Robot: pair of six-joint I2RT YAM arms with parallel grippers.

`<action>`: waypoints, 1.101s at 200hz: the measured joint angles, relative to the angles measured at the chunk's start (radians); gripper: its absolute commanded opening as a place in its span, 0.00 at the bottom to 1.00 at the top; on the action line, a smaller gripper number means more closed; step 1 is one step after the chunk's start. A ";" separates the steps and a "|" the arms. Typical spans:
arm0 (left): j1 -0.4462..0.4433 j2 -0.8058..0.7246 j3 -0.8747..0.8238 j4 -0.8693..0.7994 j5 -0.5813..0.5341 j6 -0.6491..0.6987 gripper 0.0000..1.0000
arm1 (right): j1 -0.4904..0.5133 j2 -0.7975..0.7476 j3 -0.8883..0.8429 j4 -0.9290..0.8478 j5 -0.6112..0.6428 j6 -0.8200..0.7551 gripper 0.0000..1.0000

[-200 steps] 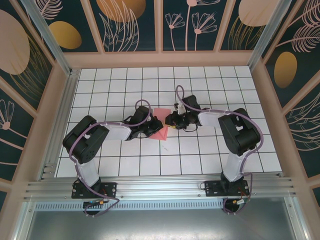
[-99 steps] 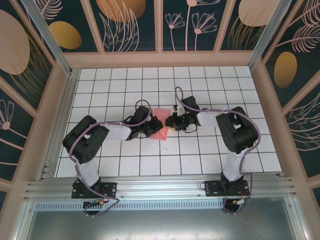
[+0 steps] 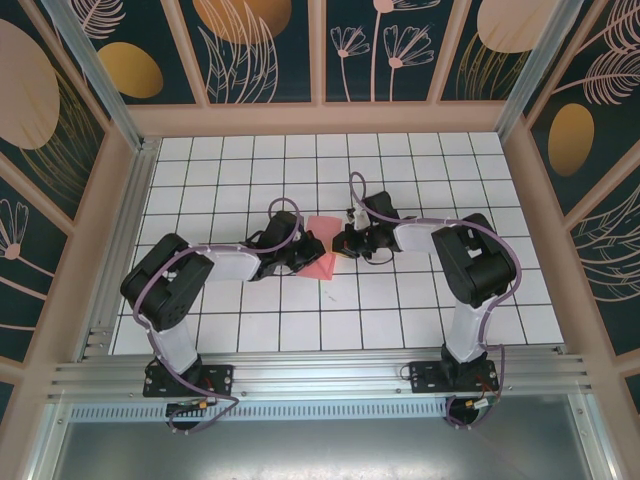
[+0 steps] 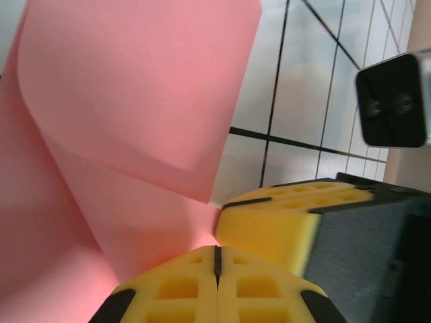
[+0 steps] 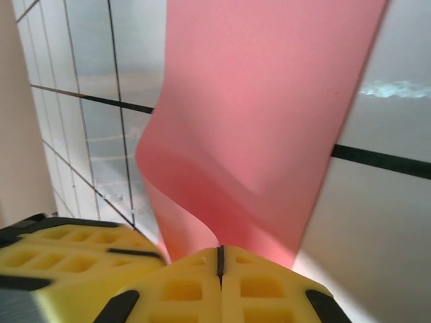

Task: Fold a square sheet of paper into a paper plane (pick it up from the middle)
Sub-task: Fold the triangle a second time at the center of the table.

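The square sheet of paper (image 3: pixel 324 263) is salmon-pink and lies mid-table between both arms, one flap folded over. In the left wrist view the sheet (image 4: pixel 135 101) runs down into my left gripper (image 4: pixel 217 250), whose yellow fingers are pressed together on its edge. From the other side my right gripper (image 5: pixel 219 250) is shut on the sheet (image 5: pixel 269 121), which curls up into its jaws. From above, the left gripper (image 3: pixel 307 256) and right gripper (image 3: pixel 339 243) nearly touch across the paper. The paper plane is not finished yet.
The white tiled table (image 3: pixel 400 300) is walled by a wooden frame with patterned panels (image 3: pixel 320 50). The right gripper's yellow fingers (image 4: pixel 269 222) crowd the left wrist view, and the left gripper's fingers (image 5: pixel 74 249) sit close at the right wrist view's lower left.
My right gripper has closed onto the edge of the sheet. The left arm's elbow has shifted slightly left; the paper stays in place.
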 measured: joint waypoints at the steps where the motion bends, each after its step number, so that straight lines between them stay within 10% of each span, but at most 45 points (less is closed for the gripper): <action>1: 0.000 -0.001 0.000 -0.001 0.000 0.000 0.10 | 0.000 0.000 0.000 -0.002 0.003 -0.001 0.00; 90: 0.000 -0.023 -0.002 -0.068 -0.035 0.042 0.25 | 0.000 0.020 0.051 -0.060 0.075 -0.075 0.00; 220: 0.000 0.029 0.021 -0.175 -0.032 0.106 0.10 | 0.003 0.068 0.116 -0.109 0.120 -0.139 0.01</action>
